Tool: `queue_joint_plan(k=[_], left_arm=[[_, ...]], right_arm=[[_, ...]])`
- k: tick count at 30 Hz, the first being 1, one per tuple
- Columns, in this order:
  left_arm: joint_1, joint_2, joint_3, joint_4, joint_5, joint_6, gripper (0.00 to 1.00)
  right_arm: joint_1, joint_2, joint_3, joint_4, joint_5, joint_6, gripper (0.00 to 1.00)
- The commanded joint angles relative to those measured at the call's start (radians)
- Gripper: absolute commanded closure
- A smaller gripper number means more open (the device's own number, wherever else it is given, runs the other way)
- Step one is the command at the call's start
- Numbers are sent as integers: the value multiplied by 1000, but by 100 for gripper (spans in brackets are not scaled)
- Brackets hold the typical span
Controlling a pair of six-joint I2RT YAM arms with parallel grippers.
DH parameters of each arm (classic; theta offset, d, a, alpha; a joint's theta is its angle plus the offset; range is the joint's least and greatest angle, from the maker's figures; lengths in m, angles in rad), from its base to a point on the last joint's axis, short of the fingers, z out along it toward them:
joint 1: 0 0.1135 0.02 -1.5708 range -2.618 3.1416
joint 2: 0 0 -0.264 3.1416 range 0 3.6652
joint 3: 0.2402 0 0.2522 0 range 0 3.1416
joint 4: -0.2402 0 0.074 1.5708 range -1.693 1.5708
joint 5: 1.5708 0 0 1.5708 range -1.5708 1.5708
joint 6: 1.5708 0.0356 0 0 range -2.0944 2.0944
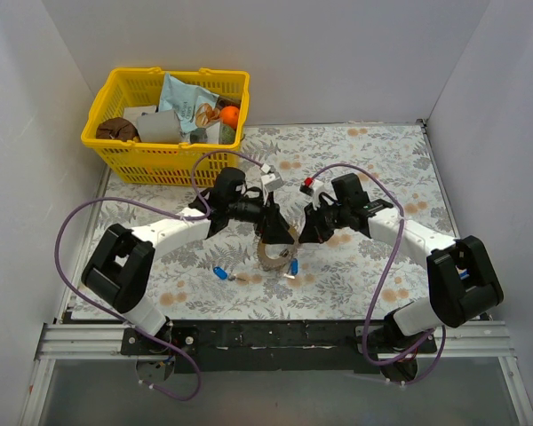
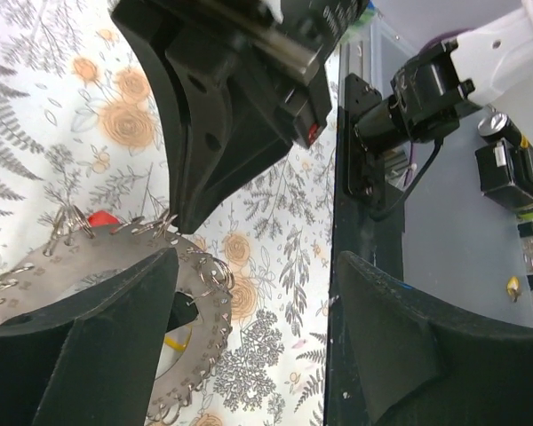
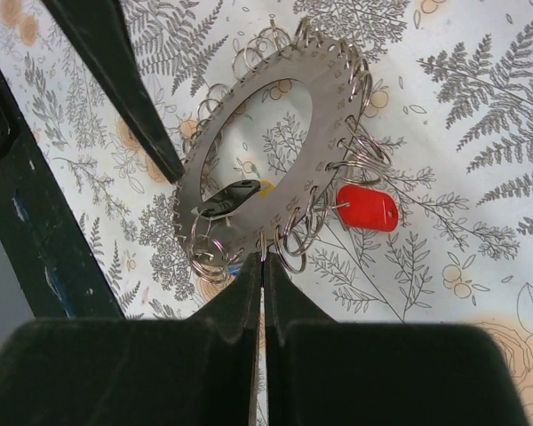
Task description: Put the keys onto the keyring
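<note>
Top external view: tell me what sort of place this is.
Probably a lab robot test cell: plain white walls box in the floral-clothed table, the left arm and right arm are bolted to a black rail at its near edge, and a yellow basket of props sits on it.

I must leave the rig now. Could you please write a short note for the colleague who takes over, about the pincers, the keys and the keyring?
Left pincer: open, holding nothing, one finger close to the keyring.
Right pincer: shut on the keyring's rim, among its small loops.
Keys: the red key hangs on a rim loop. The first blue key and the second blue key lie on the table, near the keyring.
Done: the red key is on, as far as the views show.
Left: pick up each blue key and thread it onto a loop.
</note>
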Motion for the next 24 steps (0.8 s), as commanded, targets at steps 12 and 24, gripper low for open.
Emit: queue_joint_plan(k=[12, 24], left_arm=[[-23, -31, -170, 262, -3, 91, 30], [-20, -21, -194, 296, -49, 115, 39]], right_arm=[[71, -45, 61, 7, -89, -95, 99], [94, -61, 47, 14, -77, -104, 99]])
